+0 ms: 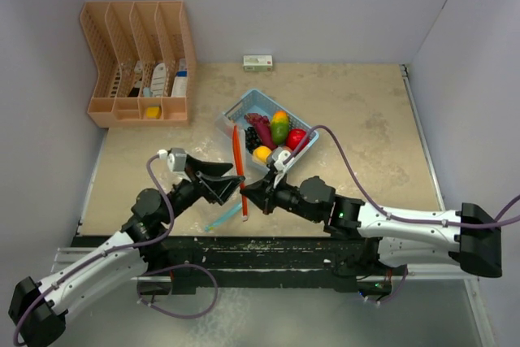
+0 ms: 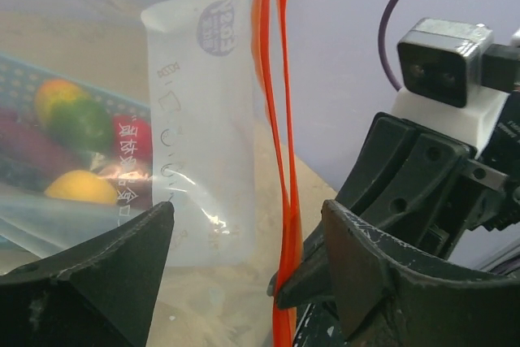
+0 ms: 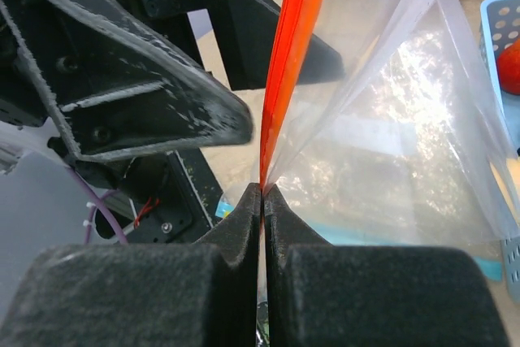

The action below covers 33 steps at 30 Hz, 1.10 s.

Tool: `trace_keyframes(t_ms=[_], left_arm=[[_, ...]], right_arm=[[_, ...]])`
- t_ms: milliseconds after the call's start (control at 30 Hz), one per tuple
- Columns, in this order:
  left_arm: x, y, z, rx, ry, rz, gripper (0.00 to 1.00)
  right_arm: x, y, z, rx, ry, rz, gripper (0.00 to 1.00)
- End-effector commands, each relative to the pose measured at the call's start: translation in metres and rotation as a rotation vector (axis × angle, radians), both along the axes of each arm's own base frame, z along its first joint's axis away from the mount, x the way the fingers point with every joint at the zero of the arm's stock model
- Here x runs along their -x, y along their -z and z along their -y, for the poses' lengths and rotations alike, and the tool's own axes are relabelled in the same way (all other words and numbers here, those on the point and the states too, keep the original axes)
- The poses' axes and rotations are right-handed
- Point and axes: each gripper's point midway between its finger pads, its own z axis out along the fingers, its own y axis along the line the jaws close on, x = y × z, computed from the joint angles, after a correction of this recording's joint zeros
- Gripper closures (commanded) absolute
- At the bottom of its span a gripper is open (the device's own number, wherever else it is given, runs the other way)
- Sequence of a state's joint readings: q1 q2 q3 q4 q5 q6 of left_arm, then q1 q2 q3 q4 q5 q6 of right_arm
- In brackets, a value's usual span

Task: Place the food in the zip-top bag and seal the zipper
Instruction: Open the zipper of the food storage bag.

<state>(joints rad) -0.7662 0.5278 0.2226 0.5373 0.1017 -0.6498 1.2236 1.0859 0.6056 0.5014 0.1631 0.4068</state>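
The clear zip-top bag (image 2: 203, 119) hangs upright between my grippers, its orange zipper (image 1: 238, 160) running vertically. My right gripper (image 3: 262, 188) is shut on the zipper's lower end (image 3: 296, 38). My left gripper (image 2: 248, 213) is open, with the bag's film and zipper (image 2: 276, 119) standing between its spread fingers without touching them. The food lies in a blue basket (image 1: 236, 111) behind the bag: mango (image 1: 279, 127), red pepper (image 1: 296, 137), lemon (image 1: 262, 153), grapes (image 1: 253, 137), sweet potato (image 1: 258, 122). Through the bag the left wrist view shows the mango (image 2: 73, 111) and lemon (image 2: 81, 187).
An orange slotted rack (image 1: 138, 62) with white bottles stands at the back left. A small white box (image 1: 257, 61) lies against the back wall. Walls close in the table on the left, back and right. Both arms meet near the front edge.
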Motion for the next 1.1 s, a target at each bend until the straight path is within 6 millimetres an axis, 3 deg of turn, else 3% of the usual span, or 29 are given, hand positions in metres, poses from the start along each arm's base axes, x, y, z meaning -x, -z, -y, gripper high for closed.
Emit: trace_keyframes(t_ms=[0,233,600,1067], left_arm=[[0.012,-0.035,-0.009,0.077,0.006,0.125,0.19],[0.006,-0.051,-0.026,0.105,-0.088,0.156,0.16],[-0.021,-0.068,-0.041,0.140,-0.250,0.160,0.25],[-0.030,-0.074,-0.027,0.138,-0.230,0.158,0.26]], right_arm=[[0.001,-0.030,0.002,-0.060,-0.009,0.039,1.00],[0.005,-0.031,0.002,-0.062,-0.028,0.035,1.00],[0.008,-0.032,0.002,-0.063,-0.048,0.032,1.00],[0.007,-0.026,0.001,-0.047,-0.040,0.019,1.00]])
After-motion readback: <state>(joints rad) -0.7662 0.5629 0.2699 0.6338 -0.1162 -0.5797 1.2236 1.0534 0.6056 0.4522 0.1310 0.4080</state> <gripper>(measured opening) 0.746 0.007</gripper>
